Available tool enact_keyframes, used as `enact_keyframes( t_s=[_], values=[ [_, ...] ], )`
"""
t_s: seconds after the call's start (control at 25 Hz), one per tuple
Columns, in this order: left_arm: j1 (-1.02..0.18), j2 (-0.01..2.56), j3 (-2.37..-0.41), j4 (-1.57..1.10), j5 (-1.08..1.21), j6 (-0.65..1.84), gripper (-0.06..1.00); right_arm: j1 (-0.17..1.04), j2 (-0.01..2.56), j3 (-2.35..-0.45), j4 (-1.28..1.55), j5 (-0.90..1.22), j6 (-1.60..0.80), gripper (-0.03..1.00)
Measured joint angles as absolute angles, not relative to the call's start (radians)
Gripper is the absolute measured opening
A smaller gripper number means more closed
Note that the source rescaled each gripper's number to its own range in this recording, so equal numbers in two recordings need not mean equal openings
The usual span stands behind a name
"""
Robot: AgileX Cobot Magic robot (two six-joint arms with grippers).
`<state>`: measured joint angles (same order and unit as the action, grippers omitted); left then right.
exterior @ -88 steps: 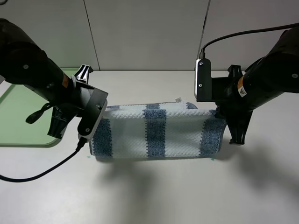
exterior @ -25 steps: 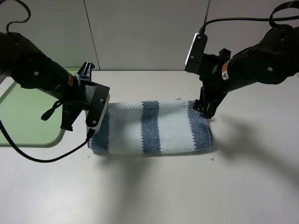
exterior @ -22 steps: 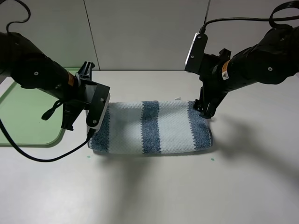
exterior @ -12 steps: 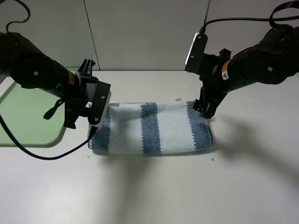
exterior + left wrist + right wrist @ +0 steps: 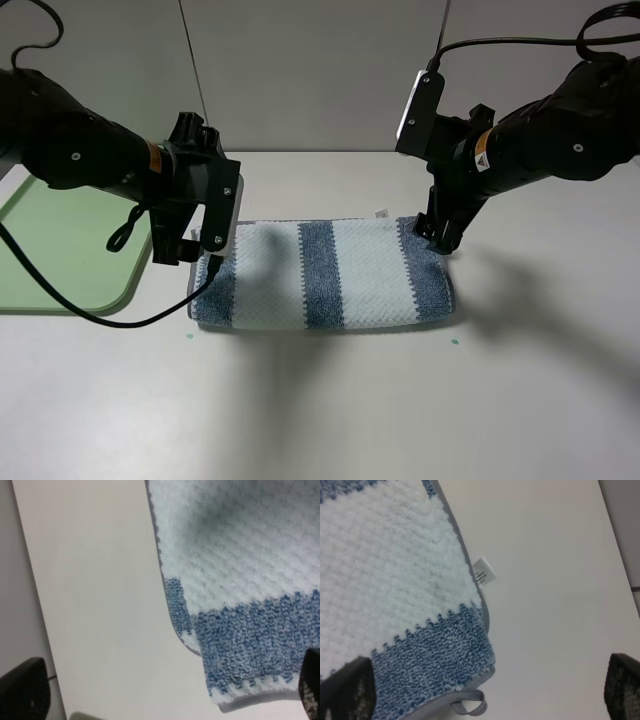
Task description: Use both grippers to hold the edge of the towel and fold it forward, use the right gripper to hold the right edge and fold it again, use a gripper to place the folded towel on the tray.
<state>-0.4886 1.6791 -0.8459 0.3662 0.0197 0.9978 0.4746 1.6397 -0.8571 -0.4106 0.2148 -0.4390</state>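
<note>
The matte white tabletop point(image 5: 400, 400) carries a smooth green tray point(image 5: 60, 270) at its left and the folded towel point(image 5: 325, 275) at centre, apart from the tray. The towel (looped terry, blue and white stripes) lies flat. The left gripper point(image 5: 180, 252) jaws stand spread over its left end and the right gripper point(image 5: 440, 238) jaws over its far right corner; neither grips cloth. A white label point(image 5: 485, 572) and grey loop point(image 5: 468, 704) project there.

The blue-and-white striped terry cloth towel point(image 5: 330, 275) looks soft, nubbly and matt. Below the right hand point(image 5: 438, 240) its small white label point(image 5: 484, 573) is smooth (cloth or paper, hard to tell). The off-white bench point(image 5: 400, 400) is smooth and matt; the light green plastic tray point(image 5: 50, 270) likewise smooth.
</note>
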Motion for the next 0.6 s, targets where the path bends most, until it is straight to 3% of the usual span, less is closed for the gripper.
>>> enact_keyframes(
  t_s=[0.6],
  values=[
    [-0.489,1.679,-0.846,0.366,0.016,0.998,1.0,0.475,1.64,-0.857,-0.402,0.215,-0.434,1.0]
  ],
)
